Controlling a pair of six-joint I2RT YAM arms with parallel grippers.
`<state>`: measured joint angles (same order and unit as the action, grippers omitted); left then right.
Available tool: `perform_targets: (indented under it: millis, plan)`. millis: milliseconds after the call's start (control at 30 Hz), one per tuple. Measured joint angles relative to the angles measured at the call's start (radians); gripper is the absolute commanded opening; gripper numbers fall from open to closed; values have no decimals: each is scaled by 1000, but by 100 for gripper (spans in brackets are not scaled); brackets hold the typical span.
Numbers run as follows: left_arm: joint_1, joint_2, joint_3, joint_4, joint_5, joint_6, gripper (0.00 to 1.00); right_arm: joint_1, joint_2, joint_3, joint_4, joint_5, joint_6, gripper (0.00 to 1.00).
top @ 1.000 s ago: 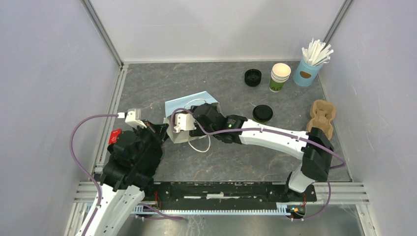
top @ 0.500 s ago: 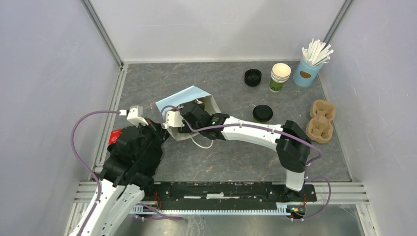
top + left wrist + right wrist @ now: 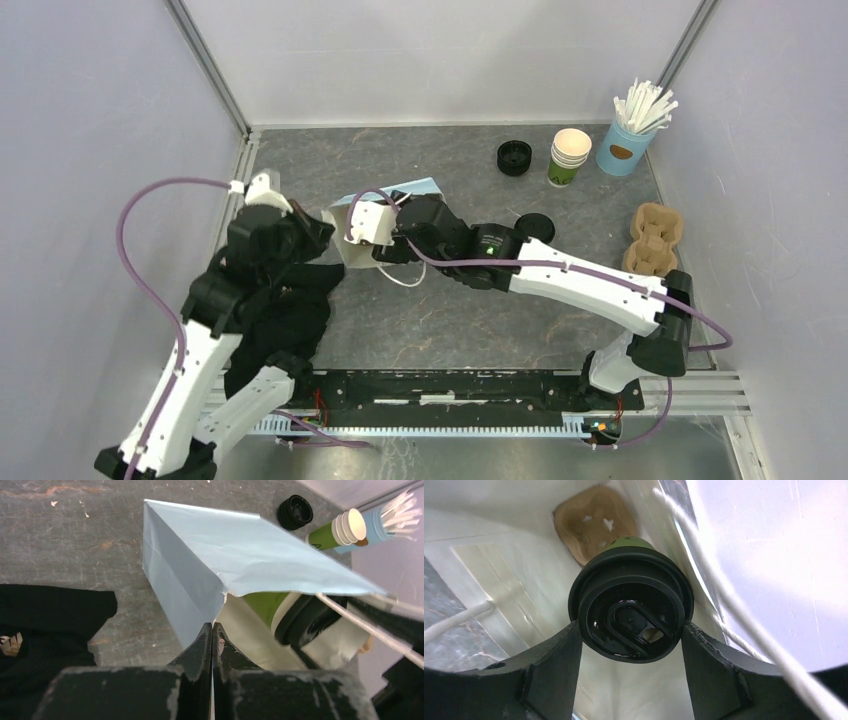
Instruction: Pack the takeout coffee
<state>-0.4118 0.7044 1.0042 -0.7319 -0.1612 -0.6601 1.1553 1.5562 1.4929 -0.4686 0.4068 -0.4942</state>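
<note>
A light blue paper bag (image 3: 235, 555) with a white inside is tipped over, its mouth facing my right arm. My left gripper (image 3: 213, 628) is shut on the bag's rim (image 3: 345, 235). My right gripper (image 3: 631, 636) reaches into the bag, shut on a takeout coffee (image 3: 631, 611) by its black lid. The cup's green body (image 3: 265, 605) shows inside the bag. A brown cup carrier (image 3: 594, 522) lies at the bag's bottom. A second lidded takeout coffee (image 3: 537, 223) stands on the table, half hidden behind my right arm.
At the back stand a stack of black lids (image 3: 514, 157), a stack of lidless cups (image 3: 570, 155) and a blue holder of white stirrers (image 3: 628, 140). Another brown carrier (image 3: 655, 240) lies at the right edge. The bag's white handle cord (image 3: 405, 280) hangs above the table.
My left arm has risen and reached further back, lifting the bag's rim. My right arm has risen with the cup in its grip.
</note>
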Motion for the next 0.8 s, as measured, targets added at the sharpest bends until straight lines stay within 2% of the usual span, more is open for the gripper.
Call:
perform_targets:
  millis: [133,233,433,700,800]
  plan:
    - [0,188,239,-129,-8,-84,2,36,1,160,-109,39,81,20]
    - [0,275,312,-193,3,-137,2,50,-24,233,-121,53,138,19]
    - [-8,358,315,-241,107,-188,2,49,-167,31,-116,14,168,19]
    - [-5,386,303,-245,225,-188,2,46,-173,-198,-69,-40,175,18]
    - [-5,378,303,-246,233,-188,7,45,-171,-210,-63,-66,176,18]
